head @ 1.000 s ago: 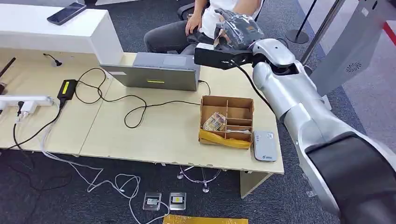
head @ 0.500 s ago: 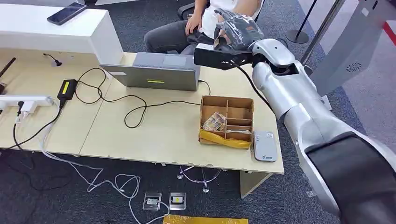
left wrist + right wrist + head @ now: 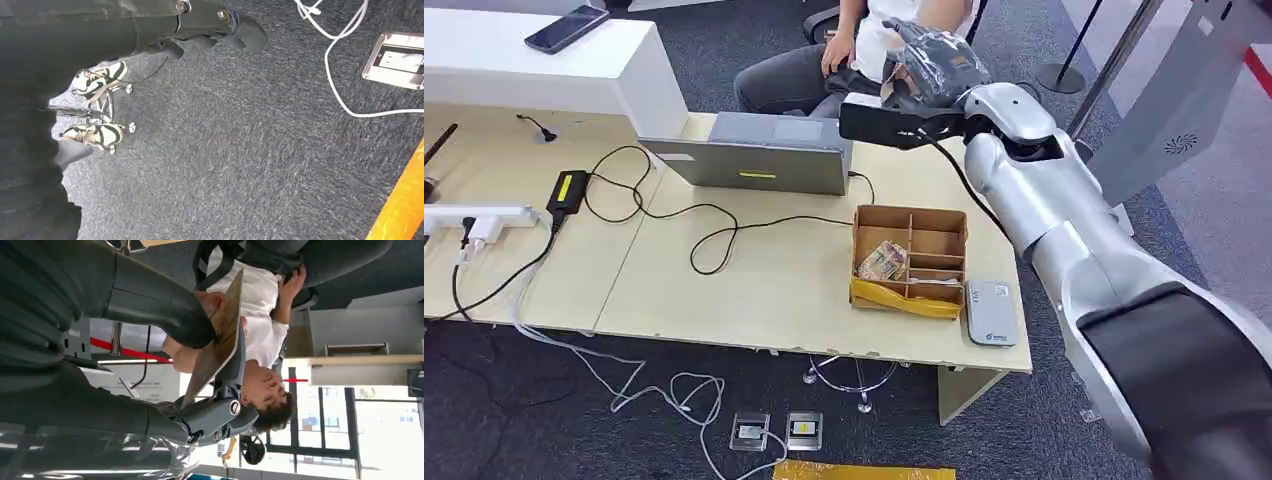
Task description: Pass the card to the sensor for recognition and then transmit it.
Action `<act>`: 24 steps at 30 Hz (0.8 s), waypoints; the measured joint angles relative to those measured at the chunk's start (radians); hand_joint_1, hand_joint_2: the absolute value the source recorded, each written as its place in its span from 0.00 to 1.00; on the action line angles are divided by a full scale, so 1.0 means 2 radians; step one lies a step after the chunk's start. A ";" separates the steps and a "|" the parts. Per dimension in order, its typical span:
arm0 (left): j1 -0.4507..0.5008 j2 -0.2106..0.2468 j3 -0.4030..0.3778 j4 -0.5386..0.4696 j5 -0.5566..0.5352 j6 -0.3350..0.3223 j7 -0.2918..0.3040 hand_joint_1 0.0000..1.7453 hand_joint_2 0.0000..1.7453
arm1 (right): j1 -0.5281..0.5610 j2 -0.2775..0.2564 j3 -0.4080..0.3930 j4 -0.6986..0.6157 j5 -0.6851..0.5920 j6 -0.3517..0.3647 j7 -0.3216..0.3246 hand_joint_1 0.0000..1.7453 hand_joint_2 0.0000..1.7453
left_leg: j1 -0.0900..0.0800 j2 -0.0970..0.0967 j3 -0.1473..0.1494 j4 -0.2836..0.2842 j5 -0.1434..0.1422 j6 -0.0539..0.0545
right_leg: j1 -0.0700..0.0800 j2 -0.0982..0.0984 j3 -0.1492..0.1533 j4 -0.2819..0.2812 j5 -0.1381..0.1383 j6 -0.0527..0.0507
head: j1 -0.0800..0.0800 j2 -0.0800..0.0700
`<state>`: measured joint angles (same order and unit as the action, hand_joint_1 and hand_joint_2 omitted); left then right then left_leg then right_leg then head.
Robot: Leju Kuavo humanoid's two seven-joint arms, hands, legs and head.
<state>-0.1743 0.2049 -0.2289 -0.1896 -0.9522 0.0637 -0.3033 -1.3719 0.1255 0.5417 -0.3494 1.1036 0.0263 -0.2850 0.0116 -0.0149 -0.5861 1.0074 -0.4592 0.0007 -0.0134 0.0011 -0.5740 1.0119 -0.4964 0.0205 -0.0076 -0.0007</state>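
Right hand [image 3: 929, 62] is up at the far edge of the surface [image 3: 754, 285], held out toward the seated person [image 3: 844, 50], and it grips the card [image 3: 220, 337] — the right wrist view shows the thumb on one face and fingers [image 3: 235, 360] behind the other, the card standing edge-on between them. The card looks thin, flat and stiff, light by any judgement, with smooth faces that could slide if the pinch slackens. Best hold is as it is now: across the faces near one end, leaving the free end out for someone to take. The person's hand is at the card, touching it. The sensor [image 3: 991, 312], the small white reader, sits at the near right edge of the surface, just beside the cardboard box [image 3: 911, 260], well apart from the card. Left hand [image 3: 215, 30] hangs over the carpet, fingers loosely curled, holding nothing.
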 joint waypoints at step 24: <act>-0.002 -0.003 0.000 0.000 -0.010 -0.002 0.007 0.00 1.00 | 0.049 -0.028 0.000 0.014 0.027 -0.001 0.103 0.00 0.00 | 0.000 0.000 0.001 0.000 0.000 0.000 | 0.000 0.000 0.001 0.000 0.000 0.000 | 0.000 0.000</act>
<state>-0.1777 0.1987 -0.2289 -0.1896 -0.9724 0.0607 -0.2884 -1.2732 0.0694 0.5421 -0.3220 1.1582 0.0237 -0.0793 0.0110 -0.0142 -0.5844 1.0075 -0.4591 0.0008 -0.0142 0.0017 -0.5729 1.0111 -0.4959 0.0206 -0.0076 -0.0004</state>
